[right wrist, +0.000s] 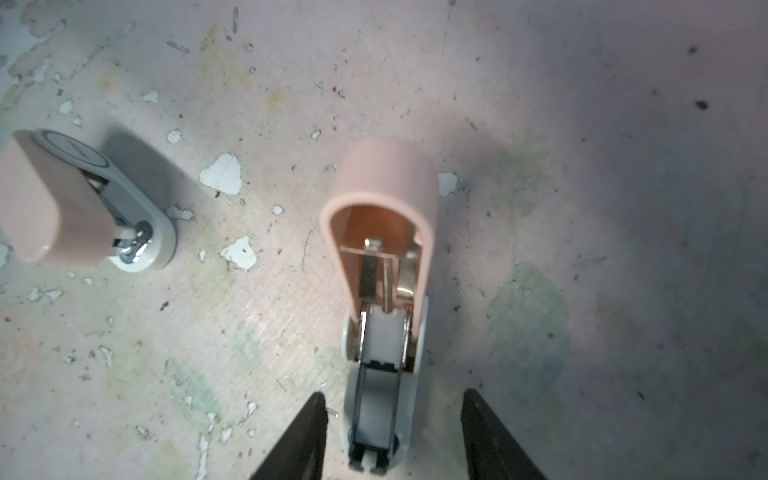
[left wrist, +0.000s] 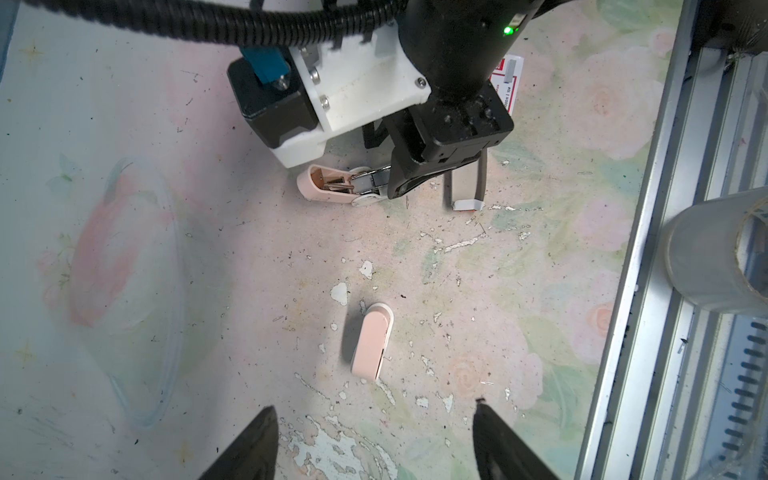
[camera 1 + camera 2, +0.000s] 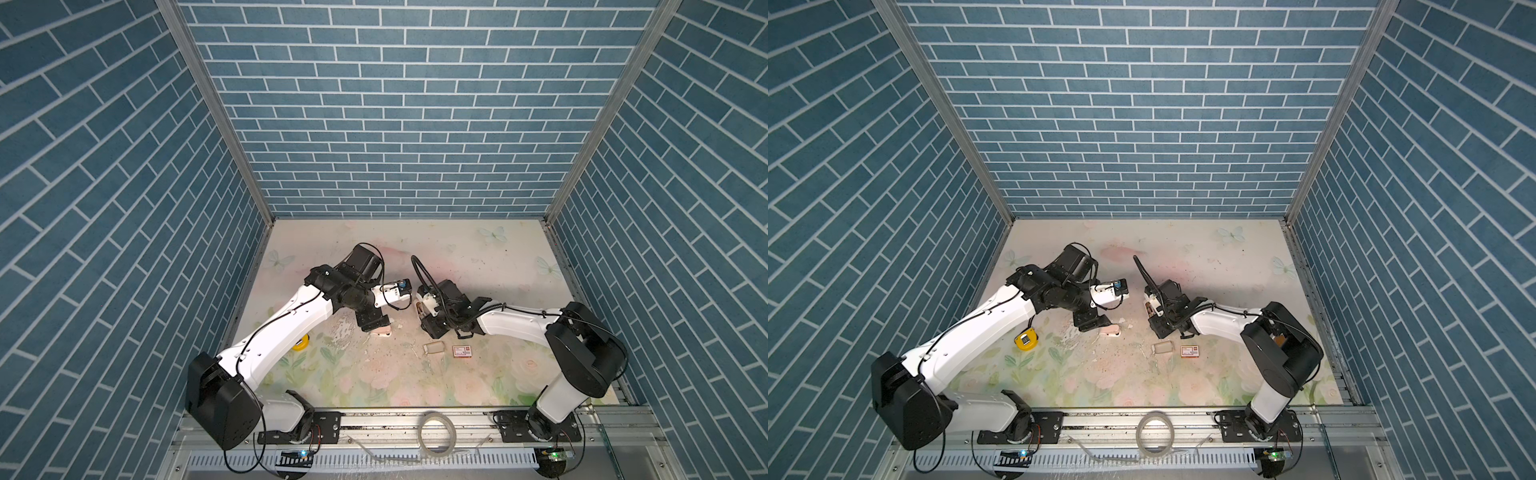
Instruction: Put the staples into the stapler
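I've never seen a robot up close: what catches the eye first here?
Two white-and-black arms work inside blue brick-patterned walls. The right gripper, open, straddles the open pink stapler. The closed pink stapler lies just ahead of the open left gripper.

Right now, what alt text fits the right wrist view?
An open pink stapler lies on the worn table, lid flipped back, its base end inside the open right gripper. A second, closed pink stapler lies apart.
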`<state>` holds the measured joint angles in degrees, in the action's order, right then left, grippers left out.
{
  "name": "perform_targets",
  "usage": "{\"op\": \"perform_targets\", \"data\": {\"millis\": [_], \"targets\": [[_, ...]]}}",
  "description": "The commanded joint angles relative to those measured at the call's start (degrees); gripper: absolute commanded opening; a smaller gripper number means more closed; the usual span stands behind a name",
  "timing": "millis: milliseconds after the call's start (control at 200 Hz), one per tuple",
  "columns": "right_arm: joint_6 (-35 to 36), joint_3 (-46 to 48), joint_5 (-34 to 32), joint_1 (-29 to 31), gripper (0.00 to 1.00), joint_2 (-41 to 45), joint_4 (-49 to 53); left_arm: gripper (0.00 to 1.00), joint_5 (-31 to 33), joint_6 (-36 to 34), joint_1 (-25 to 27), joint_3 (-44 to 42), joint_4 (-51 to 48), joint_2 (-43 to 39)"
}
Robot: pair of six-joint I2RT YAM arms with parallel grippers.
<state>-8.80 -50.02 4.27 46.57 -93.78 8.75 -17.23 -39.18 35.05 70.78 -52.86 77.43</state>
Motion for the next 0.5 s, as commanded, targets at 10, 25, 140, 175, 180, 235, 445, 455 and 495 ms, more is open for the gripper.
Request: {"op": "perform_targets", "data": {"millis": [10, 25, 140, 175, 180, 235, 445, 455, 495], "targets": [[-1.5, 2.0, -2.1, 0.0, 0.53, 5.0, 1.9, 0.75, -1.0, -0.5, -0.3, 0.8, -1.0, -0.9], [-1.8, 2.2, -2.2, 0.0, 0.52, 5.6, 2.1, 0.75, -1.0, -0.4, -0.3, 0.8, -0.9, -0.9], [-4.6, 2.5, -1.0, 0.0, 0.45, 9.5, 4.4, 0.75, -1.0, 0.4, -0.3, 1.1, 0.2, -1.1], [-6.1, 2.5, 0.4, 0.0, 0.42, 10.5, 4.9, 0.75, -1.5, 0.6, -0.3, 1.1, 0.8, -1.5], [-6.3, 2.6, 0.4, 0.0, 0.41, 10.6, 4.9, 0.75, -1.6, 0.6, -0.3, 1.1, 0.8, -1.6], [-9.8, 3.0, 4.0, 0.0, 0.36, 11.6, 4.1, 0.77, -1.7, 0.9, -0.3, 1.2, 1.8, -1.8], [-22.6, 6.1, 13.6, -0.1, 0.25, 10.4, -6.6, 0.77, -2.1, 3.3, -0.3, 4.5, 3.7, 1.5], [-23.1, 6.2, 14.1, -0.1, 0.25, 10.2, -7.1, 0.77, -2.2, 3.5, -0.3, 4.6, 3.9, 1.7], [-24.9, 6.6, 15.5, -0.1, 0.24, 9.1, -9.7, 0.77, -2.7, 4.0, -0.3, 4.9, 4.4, 2.2]]}}
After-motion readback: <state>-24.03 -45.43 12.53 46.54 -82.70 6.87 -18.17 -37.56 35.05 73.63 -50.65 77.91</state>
